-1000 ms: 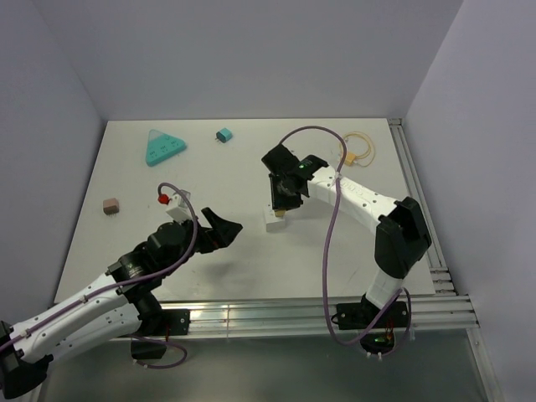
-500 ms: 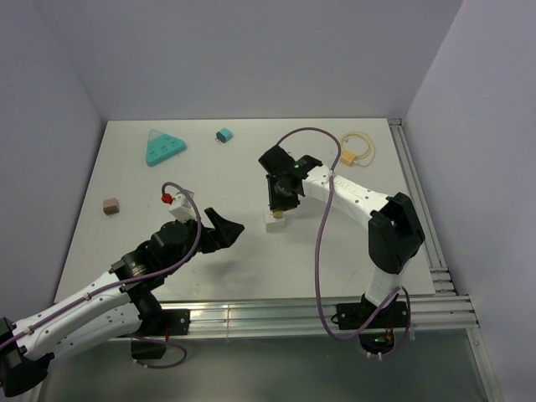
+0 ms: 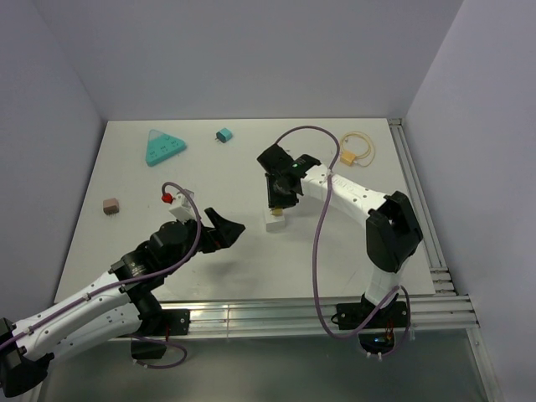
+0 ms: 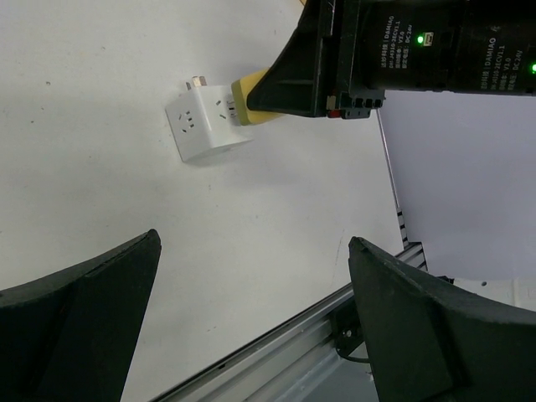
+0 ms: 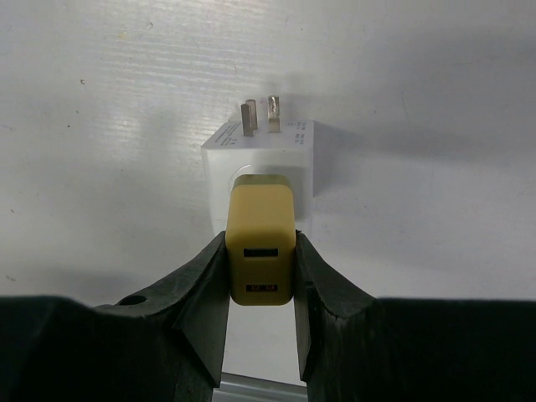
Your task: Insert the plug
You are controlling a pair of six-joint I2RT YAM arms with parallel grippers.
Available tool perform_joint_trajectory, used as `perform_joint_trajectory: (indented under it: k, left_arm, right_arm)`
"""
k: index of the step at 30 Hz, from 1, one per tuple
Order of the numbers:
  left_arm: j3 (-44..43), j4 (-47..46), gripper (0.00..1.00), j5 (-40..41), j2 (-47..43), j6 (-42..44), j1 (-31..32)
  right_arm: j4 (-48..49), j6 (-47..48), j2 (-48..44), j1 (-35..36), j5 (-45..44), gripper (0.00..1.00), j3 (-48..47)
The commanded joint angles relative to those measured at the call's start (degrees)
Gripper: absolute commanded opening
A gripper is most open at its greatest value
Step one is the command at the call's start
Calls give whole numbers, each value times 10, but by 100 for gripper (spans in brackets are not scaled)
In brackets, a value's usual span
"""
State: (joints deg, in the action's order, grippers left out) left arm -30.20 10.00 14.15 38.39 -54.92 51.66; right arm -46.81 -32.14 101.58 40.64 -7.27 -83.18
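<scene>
As the white table [image 3: 251, 260] is seen from above, the left gripper [image 3: 219, 228] is held wide open (nothing in it). The right gripper [image 5: 260, 244] is placed over the white socket block [image 5: 260, 155], and the yellow plug [image 5: 260, 264] is pinched in it, set against the block's face.

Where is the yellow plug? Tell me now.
In the right wrist view, the yellow plug sits clamped in the right gripper, its tip against the white adapter at the table centre.
</scene>
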Motion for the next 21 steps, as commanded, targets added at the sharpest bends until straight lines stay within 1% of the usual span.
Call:
perform_joint_trajectory:
  k: [1, 6, 13, 18, 21]
  left_arm:
    - [5, -28, 99, -12, -2, 12, -2]
    - [6, -30, 99, -14, -1, 13, -1]
    - [6, -42, 100, -25, 8, 13, -2]
    - [0, -39, 99, -32, 19, 14, -2]
    - [3, -40, 99, -29, 13, 12, -1]
  right_arm:
    - [0, -2, 20, 2, -26, 0, -18]
    - [-15, 1, 20, 2, -38, 0, -17]
    - [-18, 10, 19, 3, -20, 0, -8]
    - [-37, 21, 65, 3, -22, 0, -38]
    - [-62, 23, 91, 6, -38, 0, -63]
